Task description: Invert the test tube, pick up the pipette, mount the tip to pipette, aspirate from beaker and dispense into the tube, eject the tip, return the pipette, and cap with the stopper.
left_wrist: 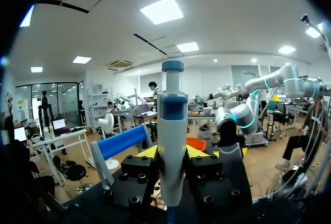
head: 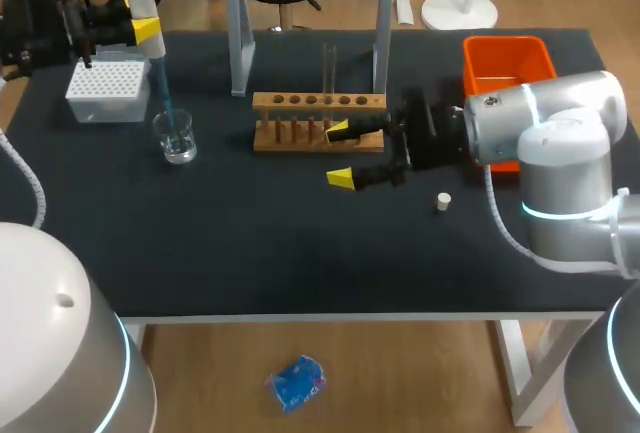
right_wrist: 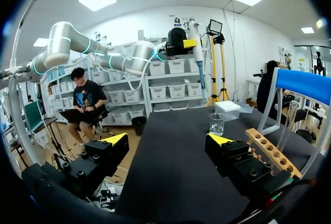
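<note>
Pipette (head: pixel 145 8) stands upright toward the ten o'clock part of the table (head: pixel 300 253). Both fingers of the left gripper (head: pixel 147 29) are clamped on its body, and its long tip hangs in the air above the beaker (head: pixel 176 138). The tip box (head: pixel 105 88) sits at the beaker's ten o'clock. Toward twelve o'clock the wooden rack (head: pixel 318 118) holds the test tube (head: pixel 328 65) upright. The right gripper (head: pixel 340 155) hovers at the rack's front, fingers spread wide, holding nothing. The stopper (head: pixel 443 201) lies apart at its four o'clock.
</note>
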Controlling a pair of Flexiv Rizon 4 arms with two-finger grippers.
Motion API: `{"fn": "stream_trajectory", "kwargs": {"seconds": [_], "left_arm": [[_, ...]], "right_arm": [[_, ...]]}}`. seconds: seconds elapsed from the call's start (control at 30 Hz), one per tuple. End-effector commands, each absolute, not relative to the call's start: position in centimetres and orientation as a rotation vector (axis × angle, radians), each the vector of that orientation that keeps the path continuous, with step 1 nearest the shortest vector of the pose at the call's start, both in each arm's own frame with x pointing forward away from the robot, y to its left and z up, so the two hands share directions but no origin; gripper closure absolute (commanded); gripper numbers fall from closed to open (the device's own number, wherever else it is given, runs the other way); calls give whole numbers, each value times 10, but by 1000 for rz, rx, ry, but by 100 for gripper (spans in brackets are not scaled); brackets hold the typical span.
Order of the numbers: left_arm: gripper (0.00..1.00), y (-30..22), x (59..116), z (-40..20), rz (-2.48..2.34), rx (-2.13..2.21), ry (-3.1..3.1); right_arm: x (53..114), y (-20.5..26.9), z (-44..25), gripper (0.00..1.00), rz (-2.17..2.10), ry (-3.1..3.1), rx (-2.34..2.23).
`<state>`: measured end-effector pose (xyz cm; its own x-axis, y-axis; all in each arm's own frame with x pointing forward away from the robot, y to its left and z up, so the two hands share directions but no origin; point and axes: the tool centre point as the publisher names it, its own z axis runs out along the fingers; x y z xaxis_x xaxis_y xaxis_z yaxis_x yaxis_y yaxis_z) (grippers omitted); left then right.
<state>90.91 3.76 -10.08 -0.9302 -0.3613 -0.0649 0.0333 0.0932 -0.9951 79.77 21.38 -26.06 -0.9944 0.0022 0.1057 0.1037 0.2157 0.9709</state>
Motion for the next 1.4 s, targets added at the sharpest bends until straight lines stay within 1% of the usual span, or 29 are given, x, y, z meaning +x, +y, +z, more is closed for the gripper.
{"fn": "stream_trajectory", "kwargs": {"seconds": [0.03, 0.13, 0.3, 0.63, 0.77, 1.4], "left_arm": [[100, 38, 909, -101, -1909, -324, 2082], [100, 38, 909, -101, -1909, -324, 2082], [100, 36, 929, -108, -1926, -271, 2096], [100, 50, 959, -130, -1951, -228, 2121], [100, 55, 965, -136, -1968, -225, 2113], [100, 60, 971, -147, -1992, -218, 2124]], "right_arm": [[797, 213, -261, 0, -1915, -2385, -103], [797, 213, -261, 0, -1915, -2385, -103], [797, 213, -261, 0, -1915, -2385, -103], [797, 213, -261, 0, -1915, -2385, -103], [804, 225, -270, 0, -1819, -2525, -169], [840, 294, -326, 0, -1753, -2685, -271]]}}
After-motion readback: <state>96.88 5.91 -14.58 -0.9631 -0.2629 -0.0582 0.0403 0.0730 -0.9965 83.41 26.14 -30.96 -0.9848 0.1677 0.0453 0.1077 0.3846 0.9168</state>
